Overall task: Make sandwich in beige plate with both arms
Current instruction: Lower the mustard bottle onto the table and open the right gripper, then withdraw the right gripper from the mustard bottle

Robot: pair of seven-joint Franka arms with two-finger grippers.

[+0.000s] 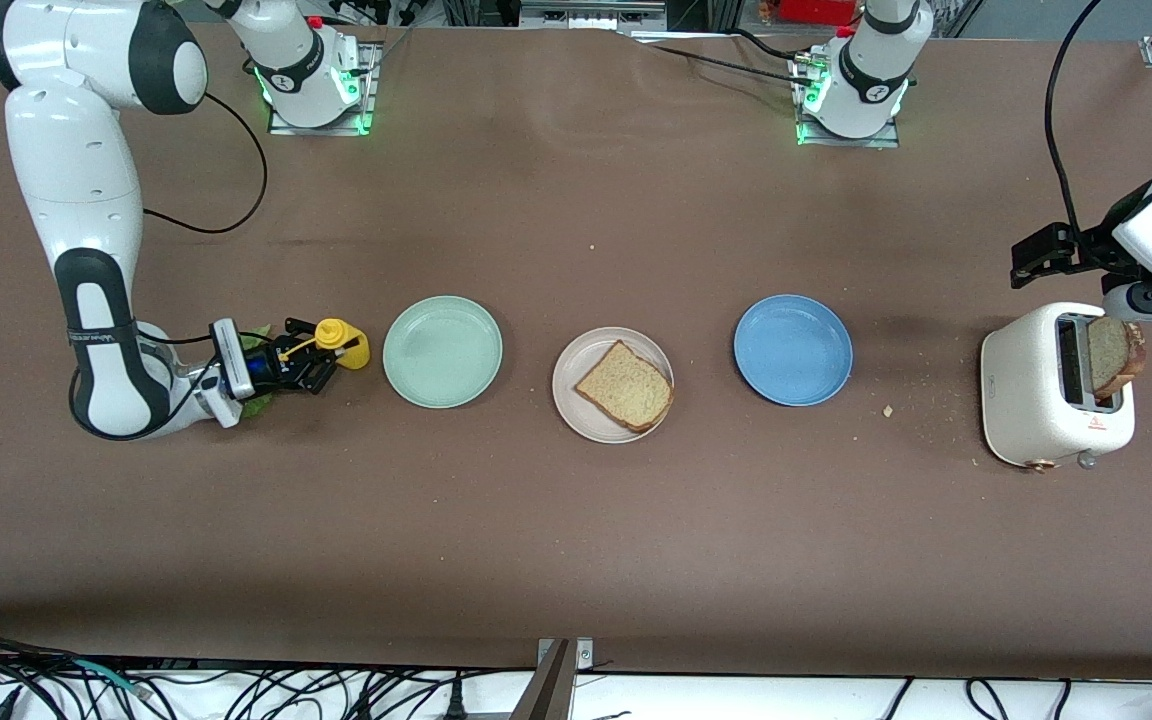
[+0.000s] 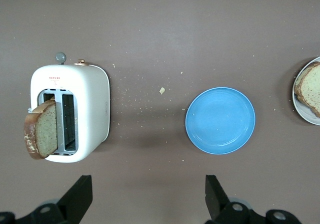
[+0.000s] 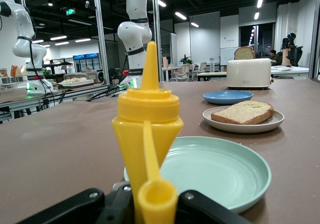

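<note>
Beside the mint plate [image 1: 442, 351], at the right arm's end of the table, a yellow bottle [image 1: 341, 342] is being pinched upright on the table by the right gripper [image 1: 311, 362], its fingers pressed together on the bottle, probably so that sauce can be carried to the bread; the forearm is lying low and level, and something green is showing under the wrist. One slice [image 1: 625, 386] is lying in the beige plate [image 1: 567, 395], ready as the base. Over the toaster [image 1: 1036, 400], the left gripper [image 2: 147, 196] is hanging with fingers spread, pointing down, apparently poised for the second slice [image 1: 1114, 355], which is standing out of a slot. Between toaster and beige plate, a blue plate [image 1: 793, 349] is sitting bare.
</note>
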